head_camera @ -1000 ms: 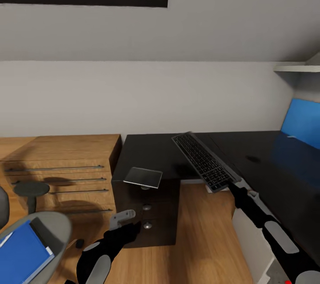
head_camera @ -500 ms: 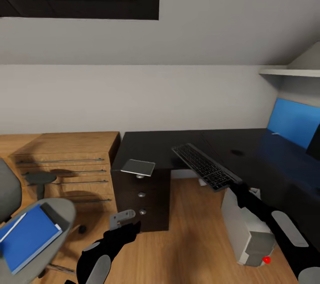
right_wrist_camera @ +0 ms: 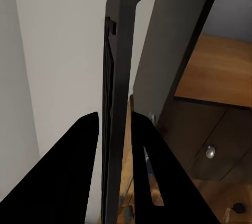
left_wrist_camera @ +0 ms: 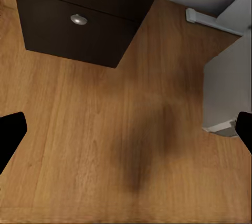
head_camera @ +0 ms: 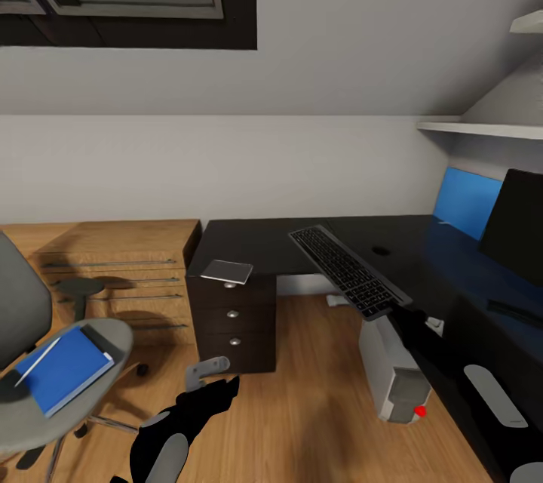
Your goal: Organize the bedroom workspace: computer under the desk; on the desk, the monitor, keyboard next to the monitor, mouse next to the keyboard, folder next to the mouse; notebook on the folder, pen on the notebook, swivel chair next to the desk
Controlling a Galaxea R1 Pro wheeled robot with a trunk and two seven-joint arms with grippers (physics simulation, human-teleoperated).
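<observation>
My right gripper (head_camera: pixel 397 311) is shut on the near end of the dark keyboard (head_camera: pixel 345 272), which slants in the air above the black desk's (head_camera: pixel 256 240) front edge. In the right wrist view the keyboard (right_wrist_camera: pixel 112 77) stands edge-on between the two black fingers (right_wrist_camera: pixel 79 171). The black monitor (head_camera: pixel 517 226) stands on the desk at far right. A grey computer tower (head_camera: pixel 392 373) sits on the floor under the desk. On the grey swivel chair (head_camera: pixel 30 411) lies a blue folder (head_camera: pixel 64 366) with a thin white pen (head_camera: pixel 38 361). My left gripper (head_camera: pixel 215 377) hangs open over the floor.
A flat grey pad (head_camera: pixel 228 272) lies on the desk above the black drawer unit (head_camera: pixel 232 321). A wooden dresser (head_camera: pixel 121 272) stands left of it. A blue panel (head_camera: pixel 464 207) and a shelf (head_camera: pixel 483 128) are on the right wall. Wood floor (left_wrist_camera: pixel 105 145) lies below the left gripper.
The whole view has shifted up and back, a camera move, bringing the window, monitor and computer tower into view. The keyboard stays in my right gripper; the left arm holds its pose.
</observation>
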